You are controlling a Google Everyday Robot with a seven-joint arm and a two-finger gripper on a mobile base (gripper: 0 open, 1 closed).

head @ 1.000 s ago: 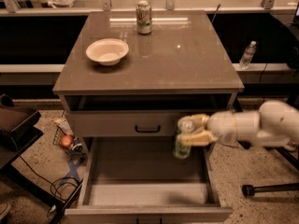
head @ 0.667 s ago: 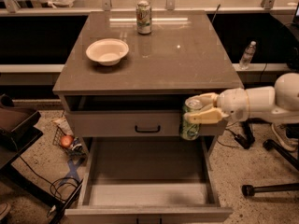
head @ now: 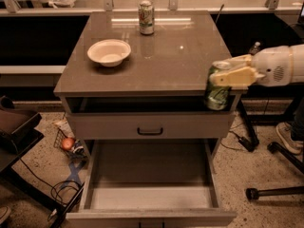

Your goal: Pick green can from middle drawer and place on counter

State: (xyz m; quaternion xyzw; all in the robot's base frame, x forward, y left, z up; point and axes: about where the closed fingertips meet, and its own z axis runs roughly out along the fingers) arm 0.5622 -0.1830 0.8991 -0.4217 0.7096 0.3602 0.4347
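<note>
Our pincer, at the frame's right, is clamped around the green can, which we have raised from the open drawer to the front right corner of the worktop, so only placing remains.

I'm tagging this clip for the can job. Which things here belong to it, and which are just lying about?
Job: green can, clamped in the gripper at the front right corner of the counter; open middle drawer.
Lying about: white bowl and pale can, both standing on the counter.
</note>
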